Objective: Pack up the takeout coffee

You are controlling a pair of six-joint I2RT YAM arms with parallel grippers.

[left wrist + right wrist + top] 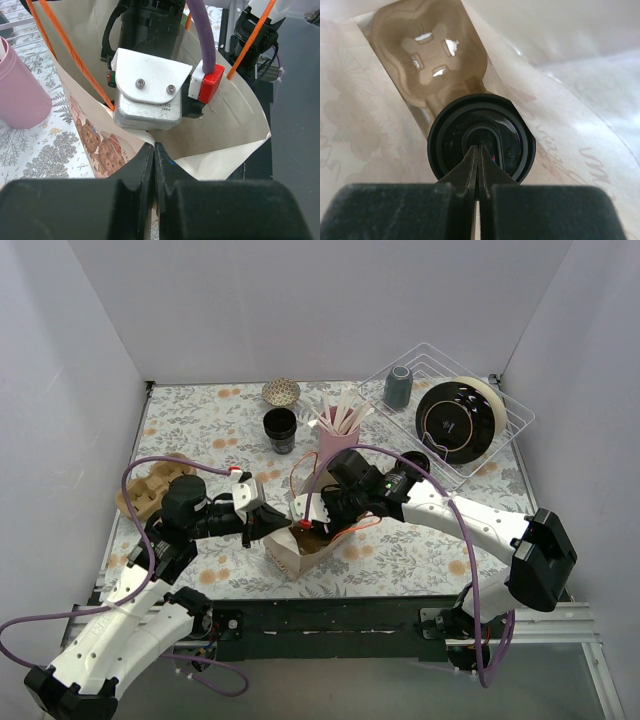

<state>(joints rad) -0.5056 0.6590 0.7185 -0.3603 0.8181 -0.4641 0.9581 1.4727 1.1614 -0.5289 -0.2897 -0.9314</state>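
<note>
The left hand point(153, 146) pinched the rim of the paper bag point(232, 125). Inside, the right hand point(479, 148), clenched empty, pointed at the takeout coffee point(451, 134).

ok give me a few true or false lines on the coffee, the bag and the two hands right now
1. The small black cup with the glossy black plastic lid is inside the white paper bag. True.
2. The left hand is open, clear of the bag. False: it is shut on the bag's rim.
3. The right hand is shut, reaching into the bag. True.
4. The tall pink plastic cup lies tipped over. False: the pink cup stands upright.
</note>
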